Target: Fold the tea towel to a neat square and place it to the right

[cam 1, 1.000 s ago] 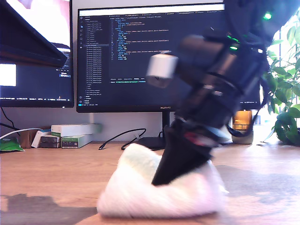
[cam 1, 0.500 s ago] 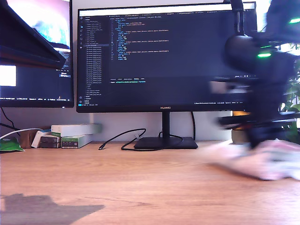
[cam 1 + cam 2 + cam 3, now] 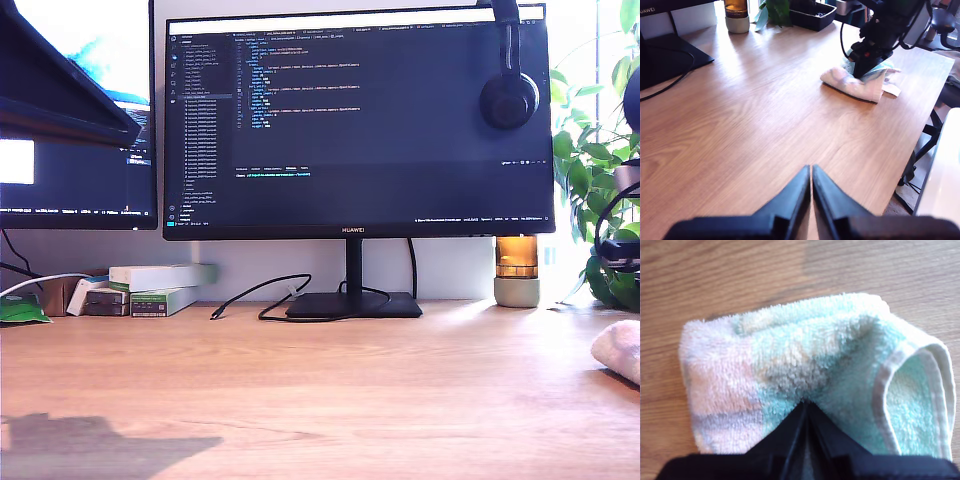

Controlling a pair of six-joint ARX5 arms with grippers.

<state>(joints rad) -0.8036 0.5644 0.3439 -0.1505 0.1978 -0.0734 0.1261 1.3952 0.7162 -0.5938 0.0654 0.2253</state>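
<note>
Folded fluffy white terry tea towel [image 3: 805, 370] with pink and mint bands lies at the exterior view's right edge — my second gripper [image 3: 805, 407] sits directly on it, jaws pinched into the pile. My first gripper [image 3: 811, 172] — jaws closed, empty — hangs well apart.

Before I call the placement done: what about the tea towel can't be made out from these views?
- Exterior view: tea towel is cut off by the exterior view's right edge.
- First wrist view: it's small, and my second gripper hides its middle.
- Second wrist view: closed fingers cover the near edge, so squareness is unclear.
</note>
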